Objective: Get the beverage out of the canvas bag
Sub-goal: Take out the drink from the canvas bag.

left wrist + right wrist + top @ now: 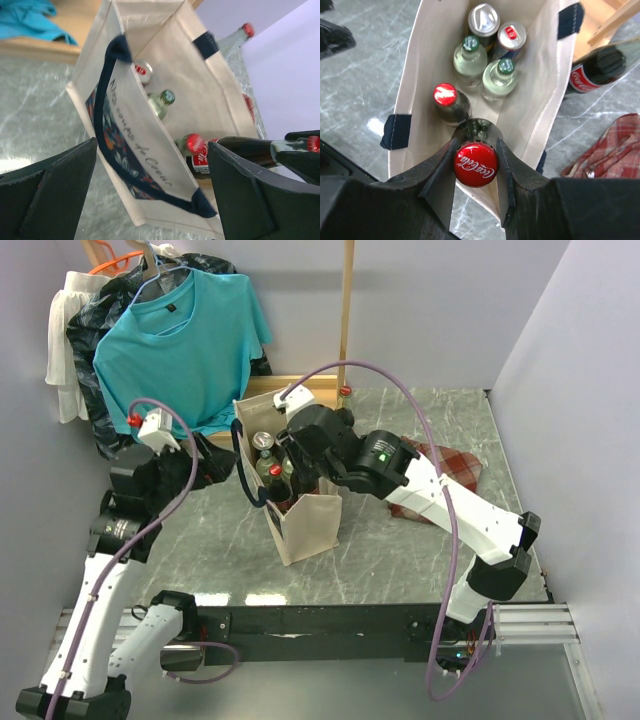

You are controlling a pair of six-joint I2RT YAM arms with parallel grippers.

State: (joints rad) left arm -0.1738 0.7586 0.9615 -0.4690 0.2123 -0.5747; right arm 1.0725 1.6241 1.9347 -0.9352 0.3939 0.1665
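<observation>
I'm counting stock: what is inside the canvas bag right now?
Inside the canvas bag: two cans, two green-capped bottles, a red-capped bottle, and a Coca-Cola bottle gripped by the right gripper. Their lower parts and the floor are covered.

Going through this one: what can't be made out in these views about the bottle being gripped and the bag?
- Right wrist view: the cola bottle shows only its cap and part of its dark body. The rest of its body and the label are hidden beneath the cap and the right claw, so whether its base rests on the floor of the canvas bag cannot be told.
- Top view: the right claw's fingers are covered by its own wrist.
- Left wrist view: the bag's printed script is blurred and not surely readable.
</observation>
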